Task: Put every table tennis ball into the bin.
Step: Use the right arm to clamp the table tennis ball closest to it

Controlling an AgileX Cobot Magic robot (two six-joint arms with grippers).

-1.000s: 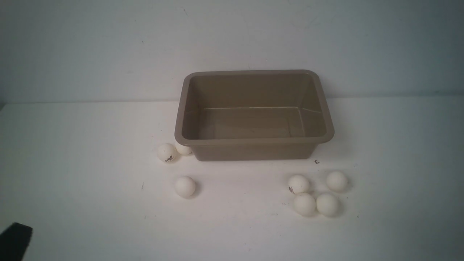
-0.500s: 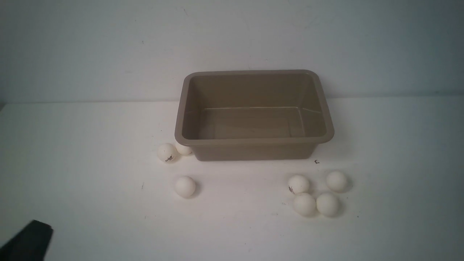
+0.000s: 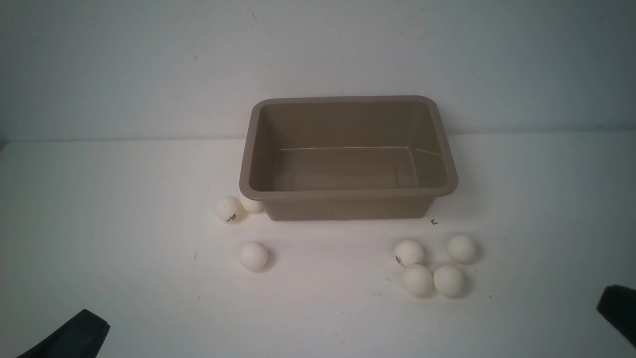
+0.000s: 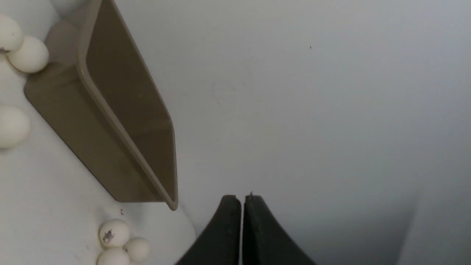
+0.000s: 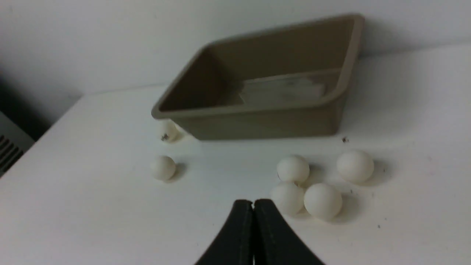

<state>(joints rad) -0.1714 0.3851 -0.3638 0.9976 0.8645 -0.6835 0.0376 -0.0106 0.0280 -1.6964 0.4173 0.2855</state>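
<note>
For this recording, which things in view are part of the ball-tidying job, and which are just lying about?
Part of the job:
- seven white balls, one being the logo ball left of the bin
- bin
- left end effector, right end effector

Just lying about:
- no loose objects that I can see

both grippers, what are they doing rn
Left gripper: closed, nothing between the fingertips.
Right gripper: closed, nothing between the fingertips.
</note>
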